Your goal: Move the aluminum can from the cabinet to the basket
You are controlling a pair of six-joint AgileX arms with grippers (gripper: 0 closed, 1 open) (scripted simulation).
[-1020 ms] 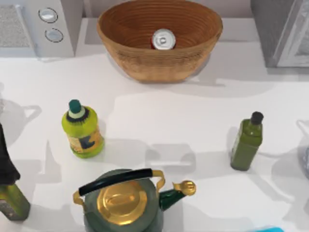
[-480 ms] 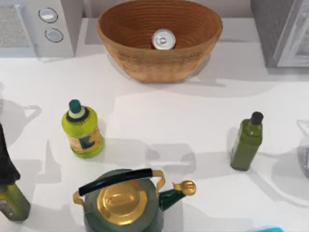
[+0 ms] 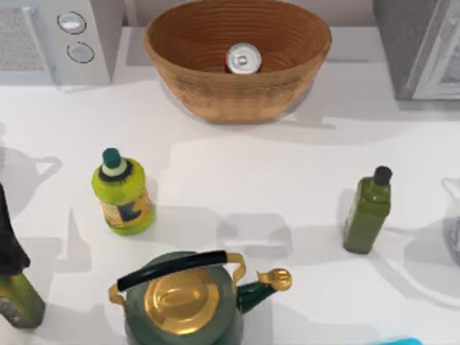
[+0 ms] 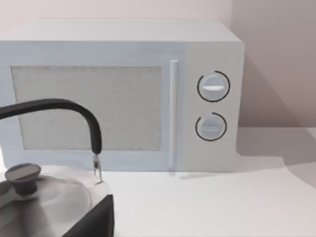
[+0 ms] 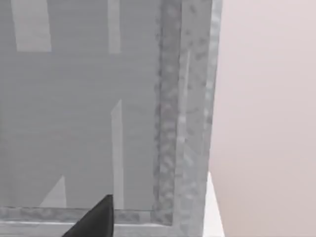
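Observation:
The aluminum can (image 3: 243, 59) stands upright inside the woven tan basket (image 3: 180, 43) at the back middle of the table, silver top up. The grey speckled cabinet (image 3: 413, 43) with its pale-framed door is at the back right. A dark tip of my right gripper (image 5: 94, 219) shows close in front of the cabinet's (image 5: 182, 123) speckled frame and grey panel. A dark part of my left gripper (image 4: 91, 219) shows beside a grey kettle (image 4: 44, 197), facing the white microwave (image 4: 123, 98).
A white microwave (image 3: 57, 39) sits at the back left. A yellow-green bottle (image 3: 123, 192) stands left of centre, a dark green bottle (image 3: 368, 212) at the right, and a green and gold kettle (image 3: 183, 298) at the front. An olive bottle (image 3: 16, 298) stands front left.

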